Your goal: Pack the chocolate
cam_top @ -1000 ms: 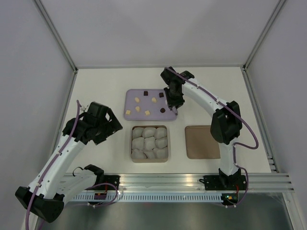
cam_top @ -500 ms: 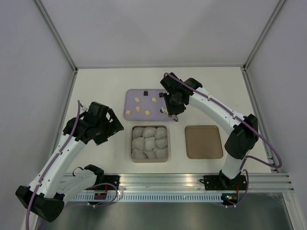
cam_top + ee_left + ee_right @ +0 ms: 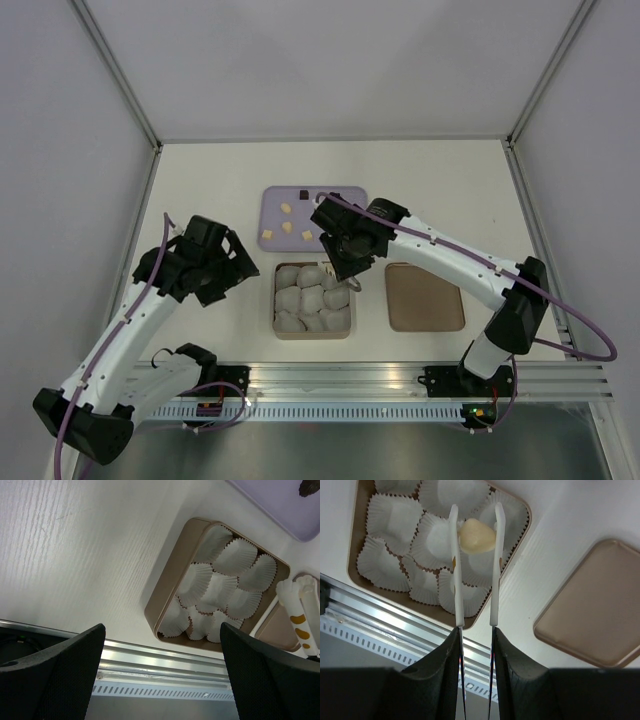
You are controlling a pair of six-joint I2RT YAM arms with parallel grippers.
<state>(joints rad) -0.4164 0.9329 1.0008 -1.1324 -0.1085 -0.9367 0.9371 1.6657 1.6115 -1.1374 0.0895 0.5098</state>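
Observation:
My right gripper [image 3: 475, 515] is shut on a pale cream chocolate [image 3: 476, 536], held between its thin white fingers above the white paper cups in the tan box [image 3: 524, 517]. In the top view this gripper [image 3: 349, 282] is over the box's right side [image 3: 276, 300]. Several more cream chocolates [image 3: 288, 227] and a dark one [image 3: 303, 194] lie on the lavender tray [image 3: 275, 195] behind the box. My left gripper [image 3: 215, 265] is open and empty, left of the box; its jaws stand wide apart in the left wrist view [image 3: 162, 675].
The flat brown lid [image 3: 424, 296] lies right of the box and also shows in the right wrist view [image 3: 595, 605]. An aluminium rail [image 3: 400, 378] runs along the near table edge. Grey walls enclose the table on three sides.
My right gripper has moved from the lavender tray toward me to above the box, carrying the cream chocolate. The left arm has barely moved.

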